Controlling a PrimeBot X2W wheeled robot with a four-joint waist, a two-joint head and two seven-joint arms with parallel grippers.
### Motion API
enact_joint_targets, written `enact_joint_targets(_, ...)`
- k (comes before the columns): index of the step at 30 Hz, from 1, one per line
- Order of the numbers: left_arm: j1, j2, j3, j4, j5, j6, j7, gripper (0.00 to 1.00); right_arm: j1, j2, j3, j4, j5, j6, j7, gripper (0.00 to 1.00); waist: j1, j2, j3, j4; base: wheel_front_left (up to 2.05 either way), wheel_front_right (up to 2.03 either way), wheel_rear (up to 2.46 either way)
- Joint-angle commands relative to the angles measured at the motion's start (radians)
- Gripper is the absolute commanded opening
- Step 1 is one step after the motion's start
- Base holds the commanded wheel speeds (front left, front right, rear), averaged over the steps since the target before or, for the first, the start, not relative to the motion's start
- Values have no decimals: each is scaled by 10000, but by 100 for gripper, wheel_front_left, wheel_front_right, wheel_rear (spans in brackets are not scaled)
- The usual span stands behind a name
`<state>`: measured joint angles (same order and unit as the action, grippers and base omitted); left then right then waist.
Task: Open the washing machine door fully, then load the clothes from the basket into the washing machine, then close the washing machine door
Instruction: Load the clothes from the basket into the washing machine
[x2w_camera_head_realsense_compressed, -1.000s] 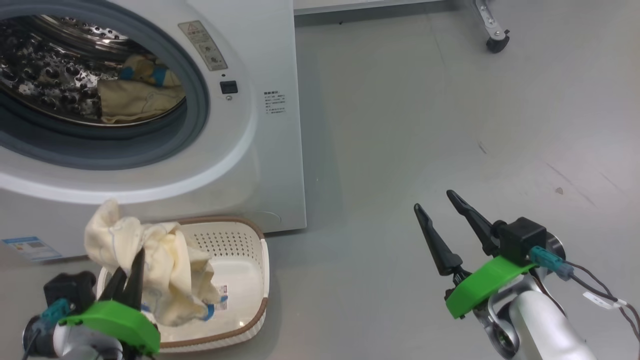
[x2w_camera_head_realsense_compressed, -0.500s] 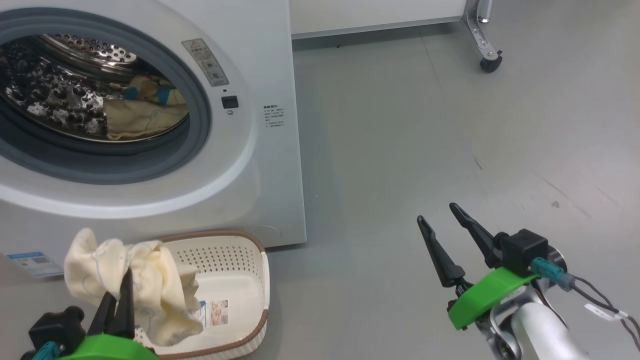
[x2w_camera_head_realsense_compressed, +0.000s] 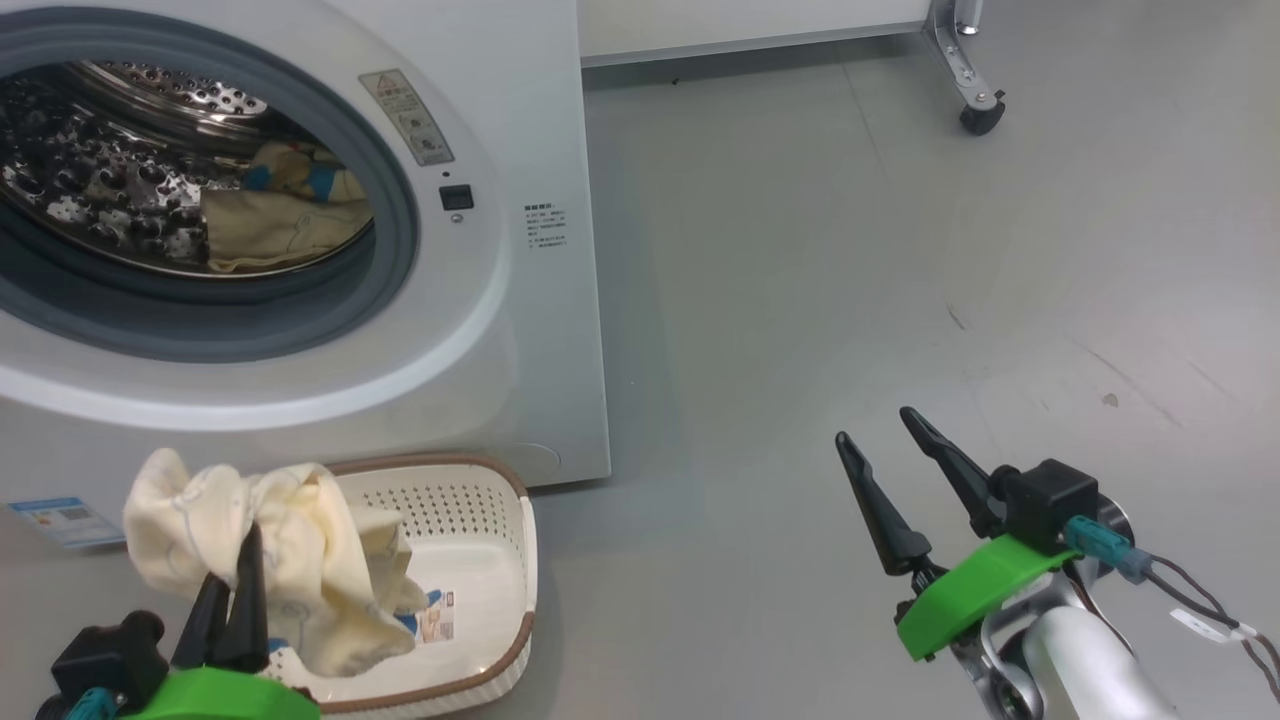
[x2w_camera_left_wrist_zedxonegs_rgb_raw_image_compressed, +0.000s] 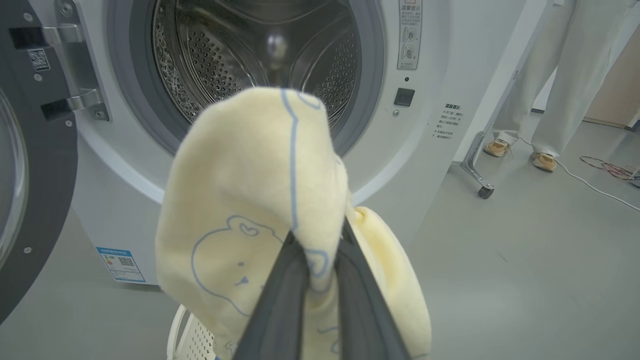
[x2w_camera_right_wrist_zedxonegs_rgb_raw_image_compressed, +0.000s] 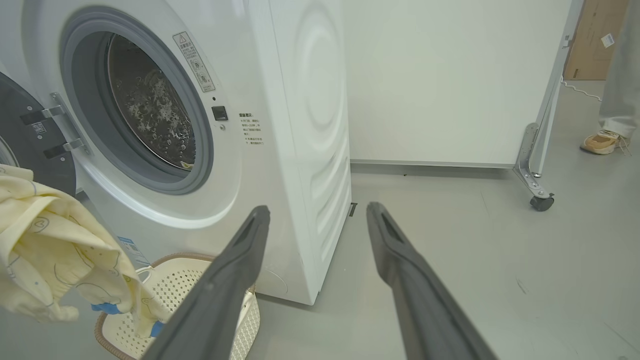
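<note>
The washing machine (x2w_camera_head_realsense_compressed: 520, 330) stands with its round opening uncovered and cream clothes (x2w_camera_head_realsense_compressed: 280, 215) lying in the steel drum. Its black-rimmed door (x2w_camera_left_wrist_zedxonegs_rgb_raw_image_compressed: 35, 175) is swung open at the left. My left gripper (x2w_camera_head_realsense_compressed: 235, 555) is shut on a pale cream garment (x2w_camera_head_realsense_compressed: 300, 540) with blue line drawings, lifted over the left end of the basket (x2w_camera_head_realsense_compressed: 470, 560). In the left wrist view the garment (x2w_camera_left_wrist_zedxonegs_rgb_raw_image_compressed: 250, 200) drapes over the closed fingers (x2w_camera_left_wrist_zedxonegs_rgb_raw_image_compressed: 280, 300) in front of the drum. My right gripper (x2w_camera_head_realsense_compressed: 872, 425) hangs open over bare floor, with nothing between its fingers.
A white panel on a castered metal foot (x2w_camera_head_realsense_compressed: 975, 100) stands behind the machine's right side. A person's legs (x2w_camera_left_wrist_zedxonegs_rgb_raw_image_compressed: 565, 75) and a floor cable (x2w_camera_left_wrist_zedxonegs_rgb_raw_image_compressed: 600, 185) are beyond it. Grey floor spreads to the right of the machine.
The head camera has tilted, so the whole picture sits lower. My left gripper with the garment has drifted a little left against the basket. The right gripper has held still.
</note>
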<state>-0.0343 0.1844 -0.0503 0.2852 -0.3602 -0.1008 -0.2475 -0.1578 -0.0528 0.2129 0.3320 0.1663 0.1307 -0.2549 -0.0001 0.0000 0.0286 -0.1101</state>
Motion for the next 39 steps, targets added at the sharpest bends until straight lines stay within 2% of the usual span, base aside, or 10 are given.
enact_joint_targets(1, -441, 124, 561, -456, 122, -60, -143, 0, -269, 26, 188, -289, 63, 0, -69, 100, 1, 0, 100, -27, 0, 0, 0)
enact_joint_targets(8, -989, 97, 1053, -749, 108, -213, -143, 0, -430, 26, 98, -417, 32, 0, -69, 100, 1, 0, 749, -59, 0, 0, 0)
enact_joint_targets(21, -3998, 1578, 1397, -741, -431, -295, -143, 0, -1238, 26, 115, -713, -263, 0, -69, 100, 1, 0, 2940, -365, 0, 0, 0)
enact_joint_targets(31, -7140, 3242, 1078, 194, -1483, -298, -34, 0, -1818, 26, -32, -1150, -270, 0, -69, 100, 1, 0, 4860, -843, 0, 0, 0)
enact_joint_targets(39, -10326, 4909, -58, 1313, -2219, -298, 266, 0, -2149, 26, -83, -1418, -88, 0, -69, 100, 1, 0, 6560, -1185, 0, 0, 0)
